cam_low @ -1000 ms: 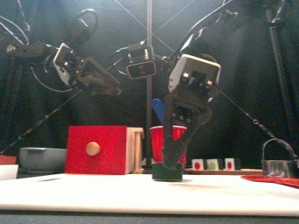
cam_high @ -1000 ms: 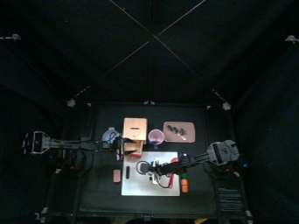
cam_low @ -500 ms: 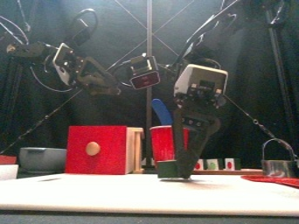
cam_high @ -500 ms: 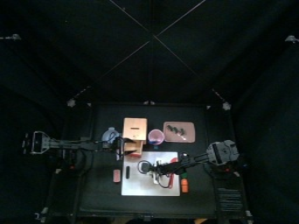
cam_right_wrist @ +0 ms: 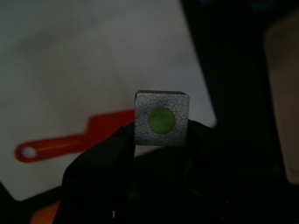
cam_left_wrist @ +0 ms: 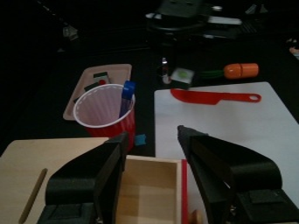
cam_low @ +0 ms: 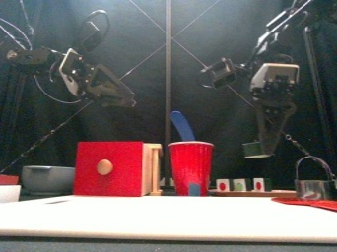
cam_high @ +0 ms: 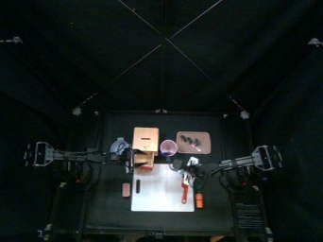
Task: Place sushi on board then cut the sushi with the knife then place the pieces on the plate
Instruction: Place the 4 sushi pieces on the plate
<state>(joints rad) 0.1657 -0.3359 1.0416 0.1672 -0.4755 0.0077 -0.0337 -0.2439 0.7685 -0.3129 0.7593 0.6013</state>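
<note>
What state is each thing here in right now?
Sushi piece: clamped in the right fingers, held in the air.
Red knife: lying flat on the white board.
Blue knife: standing in the red cup.
Left fingers: open, above the wooden box.
Pink tray: carrying dark sushi pieces.

Table (cam_high: 101,216): black, small.
Box (cam_high: 145,145): pale wood, red drawer front with a round knob, facing the front. It stands left of middle, toward the back.
Cup (cam_low: 191,167): red, upright, just beside the box's right side.
Blue knife (cam_low: 180,125): stands in the cup, leans left in the front view, upper end well above the rim.
Bowl (cam_low: 47,178): blue-grey, low, left of the box.
Cutter (cam_low: 312,189): round metal, wire handle raised, far right.
Orange toy (cam_high: 201,198): oblong, lies right of middle, near the front.
Red toy (cam_high: 124,189): small, oblong, lies left of middle, near the front; kind unclear.
</note>
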